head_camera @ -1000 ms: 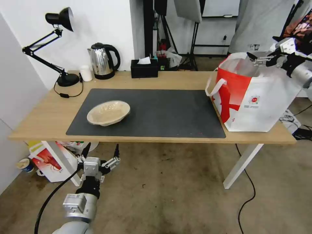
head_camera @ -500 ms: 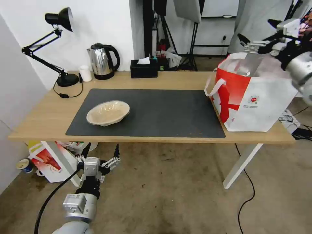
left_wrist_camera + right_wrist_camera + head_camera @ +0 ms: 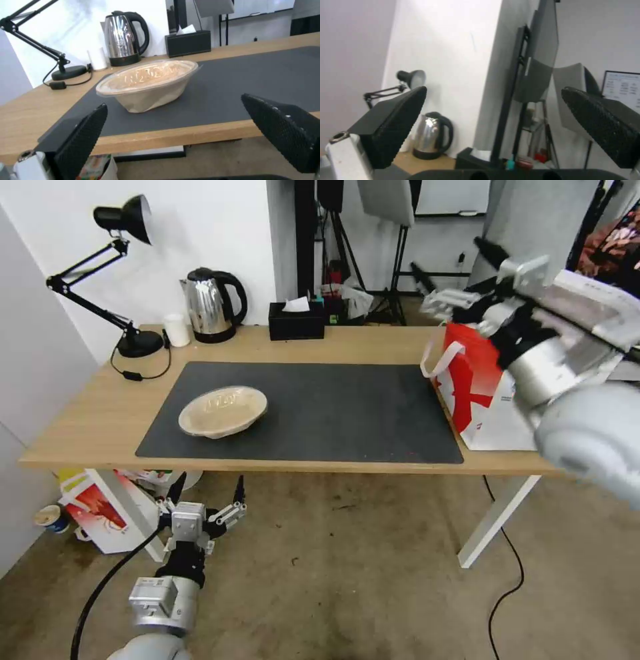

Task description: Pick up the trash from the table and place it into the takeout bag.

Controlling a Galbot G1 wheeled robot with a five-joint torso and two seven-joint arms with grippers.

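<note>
Left claw (image 3: 207, 493) hung below the bench (image 3: 80, 427) edge, fingers spread and empty. On the dark mat (image 3: 333, 407) sat the tan lidded container (image 3: 223, 411), probably light, thin-walled and easily crushed, best pinched across its rim. Right claw (image 3: 453, 287), fingers apart and empty, hovered by the takeout bag (image 3: 480, 380) at the far end.

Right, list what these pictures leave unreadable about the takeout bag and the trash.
- Takeout bag: in the head view the right arm hides its mouth and inside, so its contents cannot be told.
- Right gripper: blurred there, raised beside the bag; the right wrist view shows it open.
- Oval lidded container: its food is too hazy through the lid, also in the left wrist view.
- Left gripper: parked below the table.
</note>
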